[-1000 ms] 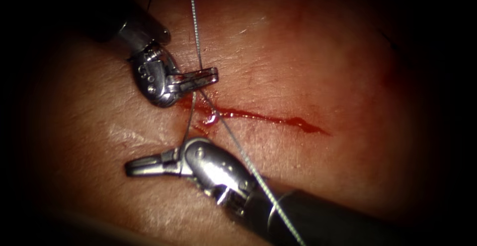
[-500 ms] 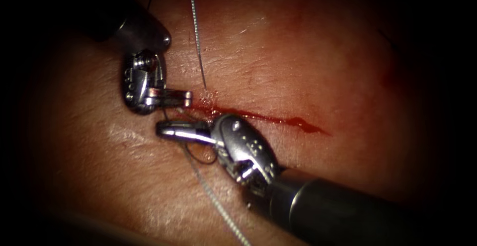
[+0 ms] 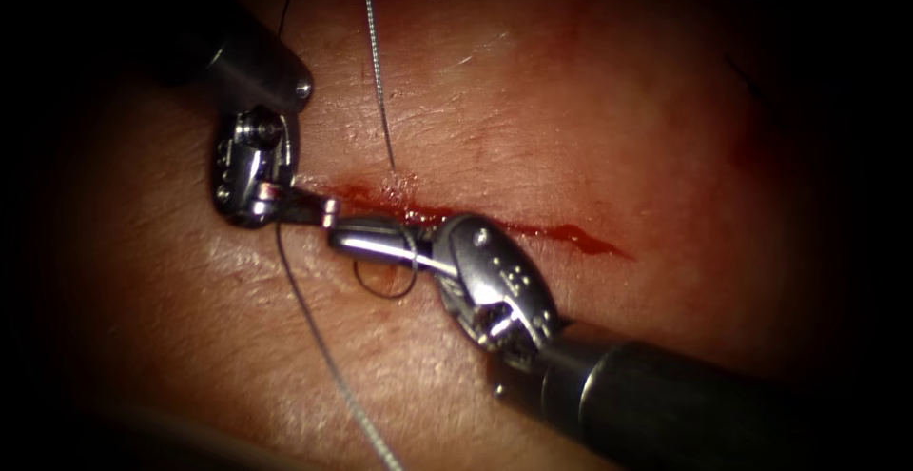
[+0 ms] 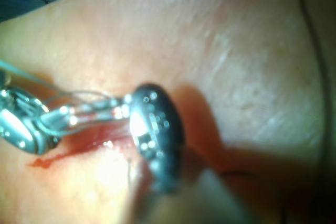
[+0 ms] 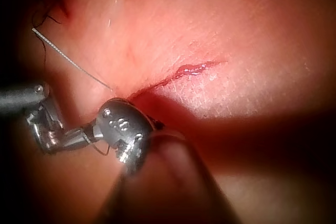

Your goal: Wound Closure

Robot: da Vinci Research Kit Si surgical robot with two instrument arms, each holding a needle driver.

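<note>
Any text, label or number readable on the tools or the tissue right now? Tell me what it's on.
No text can be read.
Small marks on the wrist of the right tool: too small to read.
Left tool: no lettering visible; its jaws are shut on the thread.
Right tool: jaws shut, with a thread loop hanging at them; I cannot tell whether they grip it.

Your left tool (image 3: 302, 208) sits frame-left of the cut's (image 3: 533, 229) left end; your right tool (image 3: 373, 241) lies just below it, tip to tip.
</note>
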